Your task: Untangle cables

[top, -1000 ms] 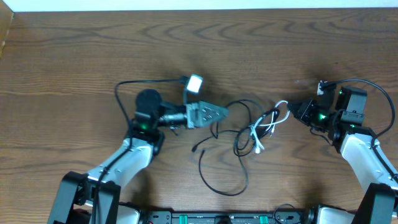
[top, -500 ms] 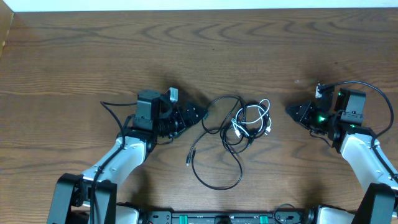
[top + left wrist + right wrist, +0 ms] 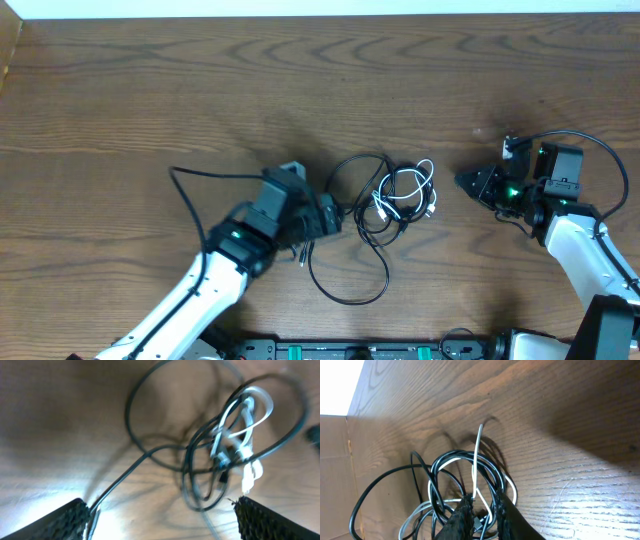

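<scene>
Lying loose at the overhead frame's centre, the cables, stretched a second ago, are dropped, still tangled. Left wrist view: left gripper gapes wide over them. Right wrist view: right gripper is barely parted, empty.

Left gripper, jaws wide apart; right gripper, jaws barely ajar (a thin gap only).

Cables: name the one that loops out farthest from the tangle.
A black cable; its long loop sprawls clear of the tangle, while the white cable lies coiled inside.
</scene>
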You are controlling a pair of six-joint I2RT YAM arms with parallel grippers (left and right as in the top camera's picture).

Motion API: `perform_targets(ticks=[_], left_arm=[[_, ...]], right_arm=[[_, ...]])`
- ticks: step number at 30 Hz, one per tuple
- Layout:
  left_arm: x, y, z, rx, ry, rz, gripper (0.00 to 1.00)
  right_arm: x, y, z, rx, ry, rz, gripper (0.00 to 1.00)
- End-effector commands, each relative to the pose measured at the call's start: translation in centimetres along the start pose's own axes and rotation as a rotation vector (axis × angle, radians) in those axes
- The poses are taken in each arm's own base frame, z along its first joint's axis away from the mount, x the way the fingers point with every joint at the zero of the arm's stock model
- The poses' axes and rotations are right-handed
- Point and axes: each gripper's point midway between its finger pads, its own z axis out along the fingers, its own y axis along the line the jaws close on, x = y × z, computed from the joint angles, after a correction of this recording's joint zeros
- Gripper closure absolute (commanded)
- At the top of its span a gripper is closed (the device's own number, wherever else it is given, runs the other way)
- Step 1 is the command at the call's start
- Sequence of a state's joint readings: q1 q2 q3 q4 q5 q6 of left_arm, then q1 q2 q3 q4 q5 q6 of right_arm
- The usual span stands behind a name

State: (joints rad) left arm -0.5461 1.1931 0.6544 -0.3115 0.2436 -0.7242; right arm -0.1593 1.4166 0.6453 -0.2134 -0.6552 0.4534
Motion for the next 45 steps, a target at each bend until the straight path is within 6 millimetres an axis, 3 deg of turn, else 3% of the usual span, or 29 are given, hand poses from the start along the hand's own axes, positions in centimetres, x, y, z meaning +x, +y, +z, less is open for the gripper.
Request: perform_targets(ticks=[1, 4, 11, 14, 18, 22, 23, 24, 26, 27, 32, 37, 40, 45], left_arm=[[0.5, 0.9, 0.4, -0.156, -0.07, 0.12, 0.03], [2.1, -0.4, 2.0, -0.164, -0.053, 0.286, 0.02], [1.8, -1.3, 6.0, -0.142, -0.08, 0.246, 0.02], [1.6, -1.5, 7.5, -0.134, -0.084, 0.304, 0.02], [1.5, -1.5, 8.9, -0.136, -0.08, 0.488, 0.02], [1.5, -1.5, 9.4, -0.134, -0.082, 0.503, 0.02], [1.5, -1.5, 9.4, -0.134, -0.082, 0.503, 0.14], [1.5, -1.5, 9.4, -0.134, -0.08, 0.503, 0.34], [1.6, -1.3, 9.4, -0.139, -0.076, 0.503, 0.85], [1.6, -1.3, 9.4, -0.139, -0.075, 0.502, 0.92], [1.6, -1.3, 9.4, -0.138, -0.076, 0.469, 0.92], [1.6, -1.3, 9.4, -0.139, -0.076, 0.469, 0.92], [1.7, -1.2, 9.4, -0.142, -0.073, 0.469, 0.92], [1.7, -1.2, 9.4, -0.142, -0.073, 0.469, 0.92]], right_arm=[[0.3, 0.4, 0.2, -0.004, 0.016, -0.03, 0.86], [0.4, 0.4, 0.2, -0.002, 0.019, -0.028, 0.86], [0.6, -0.2, 0.2, 0.029, 0.023, -0.018, 0.85], [0.6, -0.6, 0.2, 0.05, 0.021, -0.014, 0.84], [0.6, -0.6, 0.2, 0.054, 0.02, -0.015, 0.83], [0.6, -0.6, 0.2, 0.055, 0.019, -0.015, 0.83], [0.6, -0.6, 0.2, 0.055, 0.02, -0.015, 0.82], [0.6, -0.6, 0.2, 0.054, 0.02, -0.015, 0.82], [0.6, -0.6, 0.2, 0.054, 0.02, -0.015, 0.82], [0.7, -0.5, 0.3, 0.053, 0.023, -0.017, 0.83], [1.7, 2.4, 0.8, -0.071, 0.072, -0.068, 0.92], [3.9, 6.7, 1.8, -0.209, 0.139, -0.185, 0.83], [6.6, 8.4, 2.7, -0.232, 0.218, -0.244, 0.8], [8.9, 9.5, 3.5, -0.233, 0.258, -0.366, 0.68]])
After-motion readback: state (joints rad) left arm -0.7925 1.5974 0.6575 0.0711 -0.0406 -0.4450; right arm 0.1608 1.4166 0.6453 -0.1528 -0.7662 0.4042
